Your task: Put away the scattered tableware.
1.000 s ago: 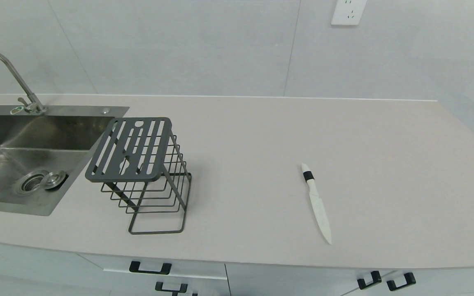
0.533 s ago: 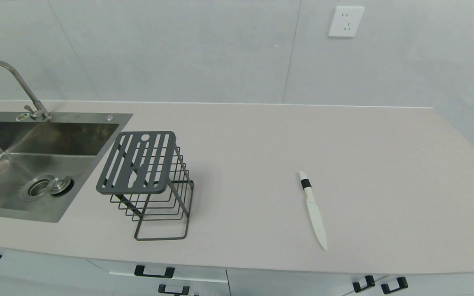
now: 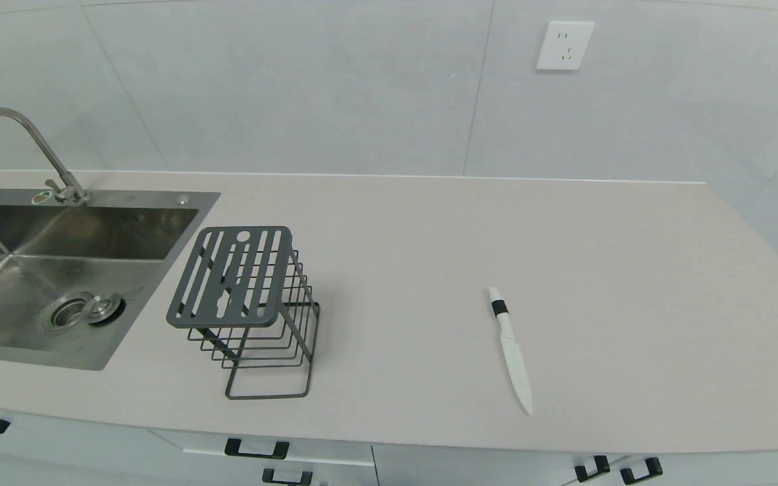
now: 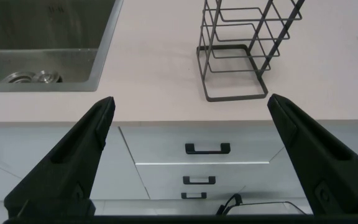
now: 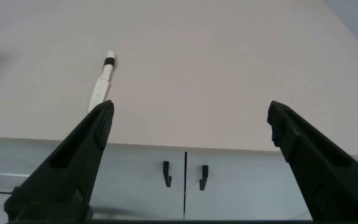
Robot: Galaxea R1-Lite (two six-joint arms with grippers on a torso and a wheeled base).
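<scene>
One sink sits at the left of the counter, a wire rack just beside it, a white knife flat well to the right. Left gripper and right gripper hang before the counter edge, spread wide, empty.

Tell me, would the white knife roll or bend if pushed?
Probably not roll: the knife lies flat on the counter and looks thin, so it would likely slide. It looks stiff, so it likely won't bend. Being so flat, it may be hard to lift.
</scene>
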